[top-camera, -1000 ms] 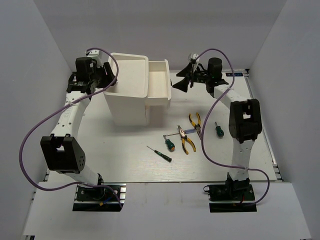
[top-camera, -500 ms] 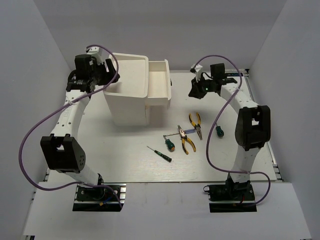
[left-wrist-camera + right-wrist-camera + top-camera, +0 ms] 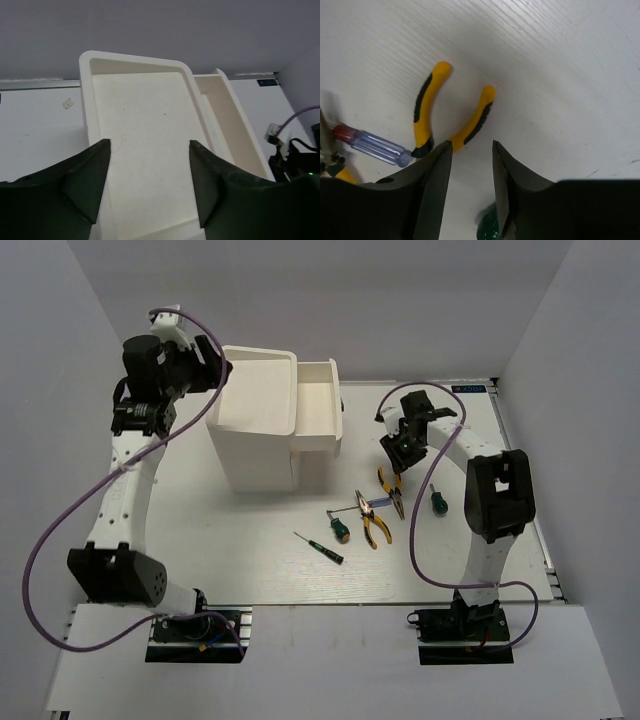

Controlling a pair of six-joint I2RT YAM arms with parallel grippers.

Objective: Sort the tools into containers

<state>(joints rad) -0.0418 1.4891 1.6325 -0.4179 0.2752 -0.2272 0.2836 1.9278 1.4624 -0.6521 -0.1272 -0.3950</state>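
From above, the white box (image 3: 255,435) stands on the desk (image 3: 230,550) toward its far edge, left of the middle. One drawer (image 3: 318,405) is pulled out on the box's right side. The left arm (image 3: 125,480) reaches up beside the box's far left corner. The right arm (image 3: 485,490) bends down over the right half of the desk, its jaws just above a pair of yellow pliers (image 3: 390,488). A second pair of pliers (image 3: 375,527), a green-handled screwdriver (image 3: 340,530) and a thin dark screwdriver (image 3: 320,548) lie nearer the front edge. Another green-handled screwdriver (image 3: 437,502) lies toward the right edge.

At the left wrist, the jaws stand wide with nothing between them, above the box's top tray (image 3: 145,135). The drawer shows to the right.

At the right wrist, the jaws are parted by a narrow gap and grip nothing. They hang over one handle of the yellow pliers, which lie flat on the desk. A clear-handled screwdriver (image 3: 372,146) lies with its end at the pliers' joint. A green handle (image 3: 487,222) shows at the bottom between the jaws.
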